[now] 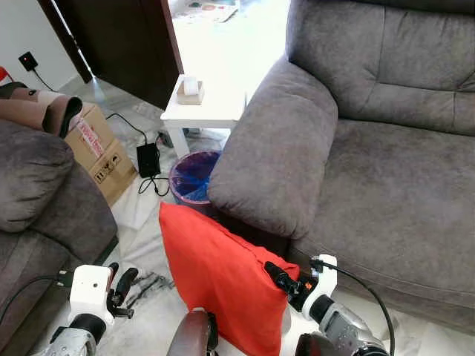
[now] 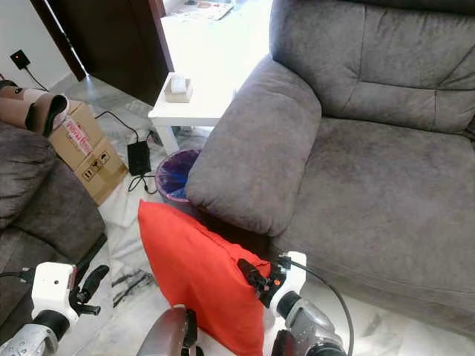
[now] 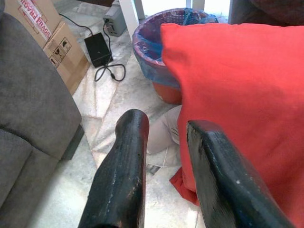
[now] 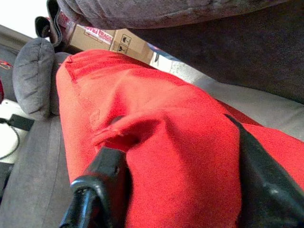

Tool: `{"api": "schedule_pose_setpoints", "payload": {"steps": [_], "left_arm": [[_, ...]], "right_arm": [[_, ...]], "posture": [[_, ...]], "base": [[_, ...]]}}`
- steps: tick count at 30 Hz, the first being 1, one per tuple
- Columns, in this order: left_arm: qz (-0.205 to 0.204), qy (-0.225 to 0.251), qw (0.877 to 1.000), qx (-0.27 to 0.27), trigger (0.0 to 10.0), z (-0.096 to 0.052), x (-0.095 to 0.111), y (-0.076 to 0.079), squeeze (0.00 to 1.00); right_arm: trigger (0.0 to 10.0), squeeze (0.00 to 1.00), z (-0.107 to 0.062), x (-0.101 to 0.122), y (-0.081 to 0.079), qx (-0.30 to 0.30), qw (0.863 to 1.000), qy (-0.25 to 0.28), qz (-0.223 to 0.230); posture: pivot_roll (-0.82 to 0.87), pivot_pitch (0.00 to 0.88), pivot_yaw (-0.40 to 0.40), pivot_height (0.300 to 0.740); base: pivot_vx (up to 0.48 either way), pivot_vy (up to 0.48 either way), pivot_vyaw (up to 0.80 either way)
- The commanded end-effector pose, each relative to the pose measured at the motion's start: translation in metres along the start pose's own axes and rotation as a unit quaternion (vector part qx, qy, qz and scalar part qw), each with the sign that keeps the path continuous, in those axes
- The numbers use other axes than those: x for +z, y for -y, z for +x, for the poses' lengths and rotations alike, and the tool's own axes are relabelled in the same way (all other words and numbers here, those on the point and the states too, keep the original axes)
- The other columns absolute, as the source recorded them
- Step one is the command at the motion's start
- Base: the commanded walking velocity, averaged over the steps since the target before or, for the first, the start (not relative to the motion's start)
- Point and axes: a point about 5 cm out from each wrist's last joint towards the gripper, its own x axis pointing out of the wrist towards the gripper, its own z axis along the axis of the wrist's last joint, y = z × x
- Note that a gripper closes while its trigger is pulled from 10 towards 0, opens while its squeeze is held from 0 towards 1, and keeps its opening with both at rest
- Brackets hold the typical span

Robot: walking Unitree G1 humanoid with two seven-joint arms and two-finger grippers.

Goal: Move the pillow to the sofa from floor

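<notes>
Red pillow (image 1: 219, 285) is standing on edge on the marble floor (image 1: 148, 222), leaning beside the front of the grey sofa's armrest (image 1: 274, 159). Right gripper (image 1: 280, 282) is pinching the pillow's upper corner, its 2 fingers clamped on bunched fabric. Left gripper (image 1: 122, 288) is hovering near the pillow's other side, fingers parted and holding nothing. Lifting well probably means raising the pillow high enough to clear the armrest before swinging it over the sofa seat (image 1: 393, 200); a corner grip may let it sag or slip. Beside the armrest are sitting a blue-lined wastebasket (image 1: 193, 176), a white side table (image 1: 204, 107), a power adapter (image 1: 148, 159) and a cardboard box (image 1: 100, 152).
</notes>
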Motion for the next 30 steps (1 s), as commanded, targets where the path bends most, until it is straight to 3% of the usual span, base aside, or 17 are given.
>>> {"api": "schedule_pose_setpoints", "payload": {"steps": [1,10,21,30], "left_arm": [[-0.003,-0.015,1.000,0.015,10.0,-0.004,-0.007,-0.006,0.00],[-0.004,-0.014,1.000,0.023,10.0,0.001,-0.010,-0.008,0.00],[-0.008,-0.006,1.000,0.028,10.0,0.016,-0.008,-0.009,0.00],[-0.009,-0.007,1.000,0.029,10.0,0.023,-0.011,-0.010,0.00]], "right_arm": [[0.0,0.00,-0.003,-0.011,0.001,-0.005,1.000,-0.017,0.009],[0.0,0.00,-0.002,-0.014,0.000,-0.009,1.000,0.001,0.025],[0.0,0.00,-0.003,-0.015,0.001,-0.018,1.000,-0.016,-0.007],[0.0,0.00,-0.007,-0.017,0.004,-0.022,1.000,0.005,-0.002]], "posture": [[0.30,0.198,0.059,0.618],[0.28,0.176,0.053,0.618],[0.26,0.133,0.024,0.618],[0.23,0.100,0.029,0.618]], "base": [[0.000,0.000,0.00],[0.000,0.000,0.00],[0.000,0.000,0.00],[0.000,0.000,0.00]]}}
